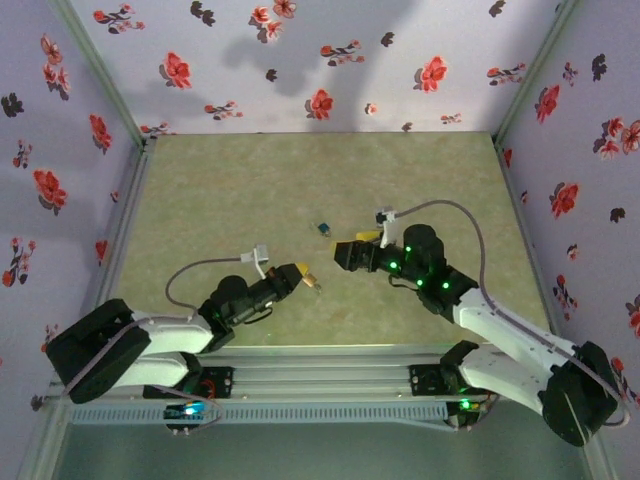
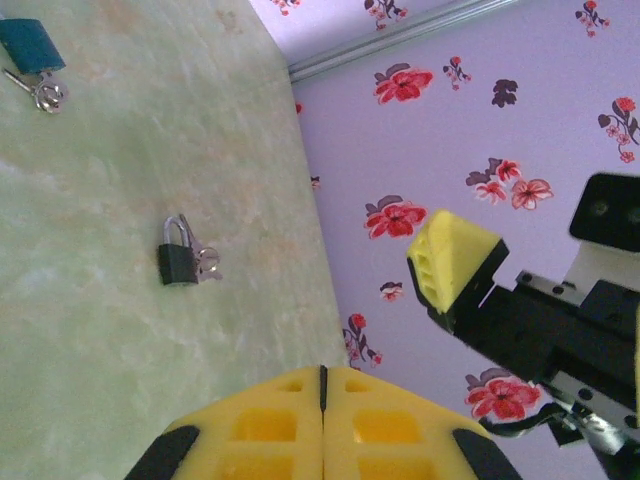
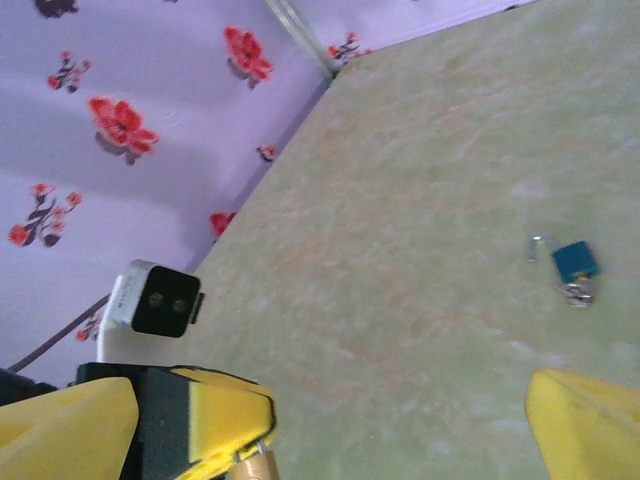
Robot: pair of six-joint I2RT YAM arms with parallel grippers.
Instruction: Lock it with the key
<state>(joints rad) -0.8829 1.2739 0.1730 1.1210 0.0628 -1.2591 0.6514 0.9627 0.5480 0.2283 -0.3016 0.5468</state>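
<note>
Out on the worktop (image 1: 220,190) the blue padlock (image 3: 573,260) lies shackle-open, its keys (image 3: 578,292) touching it, ahead of the right gripper (image 1: 350,250), spread wide and empty, which should probably straddle the body squarely; the left gripper (image 2: 322,372), clenched shut, holds a brass padlock (image 2: 178,262).

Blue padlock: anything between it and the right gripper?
Nothing visible. Only bare pale green table lies between the open right gripper and the small blue padlock. The shut left gripper sits off that line, on the near side.
</note>
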